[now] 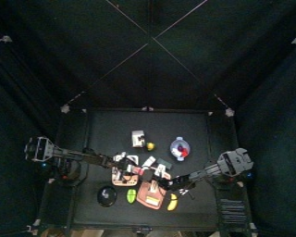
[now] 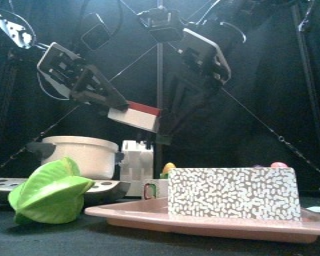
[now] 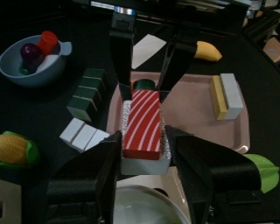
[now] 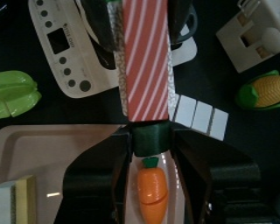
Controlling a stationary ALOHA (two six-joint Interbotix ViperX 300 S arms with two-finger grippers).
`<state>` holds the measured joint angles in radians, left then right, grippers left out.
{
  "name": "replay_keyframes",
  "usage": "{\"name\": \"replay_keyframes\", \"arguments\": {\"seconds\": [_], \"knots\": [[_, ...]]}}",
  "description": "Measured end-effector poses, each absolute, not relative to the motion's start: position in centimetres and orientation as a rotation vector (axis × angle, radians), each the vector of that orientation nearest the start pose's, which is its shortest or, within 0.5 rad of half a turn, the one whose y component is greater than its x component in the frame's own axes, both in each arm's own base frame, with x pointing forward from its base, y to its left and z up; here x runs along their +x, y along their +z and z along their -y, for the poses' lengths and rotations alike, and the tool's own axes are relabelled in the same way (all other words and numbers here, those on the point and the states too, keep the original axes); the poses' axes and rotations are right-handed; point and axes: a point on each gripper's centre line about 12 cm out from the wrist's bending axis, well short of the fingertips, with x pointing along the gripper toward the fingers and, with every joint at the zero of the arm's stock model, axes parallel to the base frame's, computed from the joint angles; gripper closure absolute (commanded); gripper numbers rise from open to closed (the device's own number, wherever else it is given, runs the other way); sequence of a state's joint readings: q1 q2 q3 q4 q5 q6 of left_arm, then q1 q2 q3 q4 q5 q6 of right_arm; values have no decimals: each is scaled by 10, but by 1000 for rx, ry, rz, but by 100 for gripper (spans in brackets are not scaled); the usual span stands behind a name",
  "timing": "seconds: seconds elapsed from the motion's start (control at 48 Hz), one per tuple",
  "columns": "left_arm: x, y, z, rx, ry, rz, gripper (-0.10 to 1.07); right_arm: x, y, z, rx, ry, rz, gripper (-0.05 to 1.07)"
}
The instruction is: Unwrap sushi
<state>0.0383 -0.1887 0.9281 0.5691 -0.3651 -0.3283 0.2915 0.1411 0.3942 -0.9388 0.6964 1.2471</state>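
Above my pink tray [image 3: 199, 105], both grippers [image 3: 140, 157] [image 4: 152, 149] are clasping the sushi [image 3: 143, 122] lengthwise, white blocks [image 3: 81, 136] lying beside.

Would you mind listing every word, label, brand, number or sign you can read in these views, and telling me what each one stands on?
No text can be read in any view.
White device: has a small display window and round buttons, but nothing on them is legible.
Speckled block on the pink tray: a dot pattern only, no lettering.
Sushi piece: red and white stripes, no label visible.
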Motion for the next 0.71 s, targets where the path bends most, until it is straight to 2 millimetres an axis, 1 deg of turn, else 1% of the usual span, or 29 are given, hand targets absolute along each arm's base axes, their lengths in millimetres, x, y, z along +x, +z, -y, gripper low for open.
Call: {"name": "replay_keyframes", "arguments": {"seconds": [0.375, 0.438, 0.708], "knots": [[318, 185, 11, 158, -198, -400, 29, 395, 188, -73, -15, -425, -837, 30], [317, 185, 11, 160, -198, -398, 29, 394, 189, -76, -14, -418, -836, 30], [317, 185, 11, 158, -198, -400, 29, 393, 189, -76, -13, -419, -837, 30]]}}
